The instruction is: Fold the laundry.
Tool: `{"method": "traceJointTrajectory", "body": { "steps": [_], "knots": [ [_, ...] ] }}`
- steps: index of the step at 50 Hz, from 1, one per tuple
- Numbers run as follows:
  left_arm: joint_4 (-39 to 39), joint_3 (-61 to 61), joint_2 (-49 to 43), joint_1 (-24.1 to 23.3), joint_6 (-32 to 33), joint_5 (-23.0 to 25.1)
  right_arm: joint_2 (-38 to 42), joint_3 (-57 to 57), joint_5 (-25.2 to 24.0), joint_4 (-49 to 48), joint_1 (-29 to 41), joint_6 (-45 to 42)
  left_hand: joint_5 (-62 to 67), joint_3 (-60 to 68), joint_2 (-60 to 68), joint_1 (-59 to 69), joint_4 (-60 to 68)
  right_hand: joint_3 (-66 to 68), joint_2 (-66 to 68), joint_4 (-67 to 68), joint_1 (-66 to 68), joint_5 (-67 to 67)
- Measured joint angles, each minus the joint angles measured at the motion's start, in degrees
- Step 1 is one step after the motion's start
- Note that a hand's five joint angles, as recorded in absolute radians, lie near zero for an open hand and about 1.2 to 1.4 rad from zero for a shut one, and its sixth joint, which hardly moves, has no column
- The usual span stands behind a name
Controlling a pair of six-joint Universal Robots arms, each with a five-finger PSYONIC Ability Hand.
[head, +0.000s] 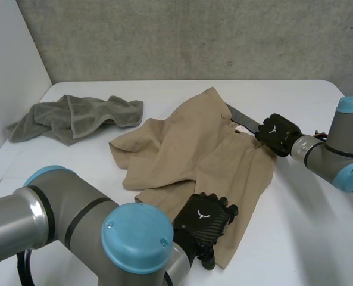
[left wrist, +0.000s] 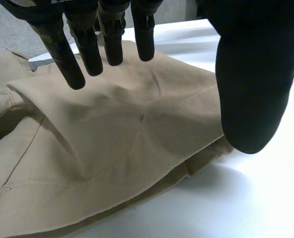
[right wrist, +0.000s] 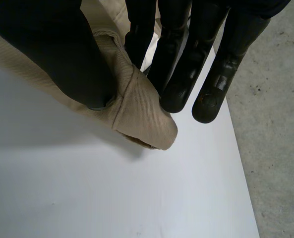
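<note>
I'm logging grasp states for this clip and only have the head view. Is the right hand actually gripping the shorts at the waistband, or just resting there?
Observer: It is gripping. In its wrist view the right hand pinches a folded corner of the shorts between thumb and fingers.
Operator: And the left hand at the near leg hem?
Observer: There is no grip there. In its wrist view the left hand is open, with its fingers straight over the fabric and the thumb beside the hem edge.
Operator: Is the pinched corner flat on the surface?
Observer: It appears slightly raised, with a shadow under it on the table.
</note>
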Motion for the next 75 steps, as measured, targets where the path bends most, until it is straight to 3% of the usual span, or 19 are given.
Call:
{"method": "traceJointTrajectory", "body": {
  "steps": [6, 8, 10, 11, 13, 17, 23, 27, 34, 38, 48, 58, 68, 75],
  "knots": [
    [0.0, 1.5, -1.6, -0.2, 0.1, 0.0, -0.3, 0.7, 0.2, 0.2, -0.1, 0.3, 3.1, 3.0, 2.8, 2.7, 2.9, 0.0, 0.0, 0.0, 0.0, 0.4],
    [0.0, 2.1, -2.6, -0.2, 0.1, -0.1, -0.7, 1.3, 0.2, 0.4, -0.1, 0.5, 8.9, 9.0, 8.8, 9.6, 8.9, 0.0, 0.0, 0.0, 0.0, 0.6],
    [0.0, 2.7, -3.4, -0.2, 0.2, -0.2, -1.1, 2.1, 0.3, 0.4, -0.1, 0.6, 25.9, 26.5, 27.4, 29.3, 26.4, 0.0, 0.0, 0.0, 0.0, 0.6],
    [0.0, 2.8, -3.8, -0.2, 0.2, -0.2, -1.3, 2.4, 0.3, 0.4, -0.1, 0.6, 25.9, 26.5, 27.4, 29.3, 26.4, 0.0, 0.0, 0.0, 0.0, 0.6],
    [0.1, 3.2, -4.2, -0.2, 0.3, -0.4, -2.0, 3.2, 0.3, 0.5, -0.1, 0.8, 40.2, 40.4, 41.0, 42.2, 40.4, 0.0, 0.0, 0.0, 0.1, 0.6],
    [0.1, 3.5, -3.6, 0.0, 0.5, -1.0, -3.8, 4.7, 0.6, 0.8, -0.1, 1.2, 48.2, 47.1, 49.4, 47.0, 48.1, 0.0, 0.0, 0.1, 0.9, 0.6],
    [-0.1, 2.6, 1.7, 1.2, 0.8, -2.6, -8.1, 6.7, 1.3, 3.0, -0.6, 2.8, 48.2, 48.6, 50.1, 47.0, 48.9, 0.0, 0.0, 0.2, 0.9, 0.6],
    [-1.0, 0.2, 8.7, 4.6, 1.4, -3.0, -12.2, 8.0, 1.8, 10.0, -1.0, 3.4, 48.2, 49.1, 50.2, 47.0, 48.9, 0.0, 0.0, 0.2, 0.9, 0.6],
    [-4.8, -5.1, 21.5, 12.3, 7.9, -2.7, -22.7, 14.3, 2.7, 38.1, -2.2, 1.4, 48.2, 49.2, 50.2, 47.0, 49.8, 0.6, 0.0, 0.2, 0.9, 0.6],
    [-7.0, -7.1, 25.5, 16.4, 12.8, -1.8, -28.1, 19.3, 2.7, 47.4, -3.2, 0.1, 48.2, 49.2, 50.2, 47.0, 50.0, 0.6, 0.0, 0.2, 0.9, 0.6],
    [-12.9, -10.5, 27.3, 25.8, 18.1, 4.3, -36.0, 29.6, 1.8, 48.7, -3.6, 0.0, 48.2, 49.8, 50.2, 47.0, 50.0, 0.6, 0.0, 0.2, 0.9, 0.6],
    [-20.1, -11.5, 30.8, 27.8, 17.4, 7.9, -45.0, 34.2, 1.8, 47.4, -4.4, 0.0, 48.2, 49.8, 50.2, 47.0, 50.0, 0.6, 0.0, 0.2, 0.9, 0.6],
    [-21.2, -9.7, 40.0, 31.5, 16.4, 11.0, -59.0, 31.0, 0.0, 48.1, -7.6, 1.5, 48.2, 49.9, 50.2, 47.0, 50.2, 0.6, 0.0, 0.2, 0.9, 1.0],
    [-20.8, -9.0, 43.3, 34.3, 13.7, 13.4, -61.2, 29.6, -2.5, 47.9, -9.2, 3.0, 48.2, 49.9, 50.2, 47.0, 50.3, 0.6, 0.0, 0.2, 0.9, 1.0]
  ]
}}
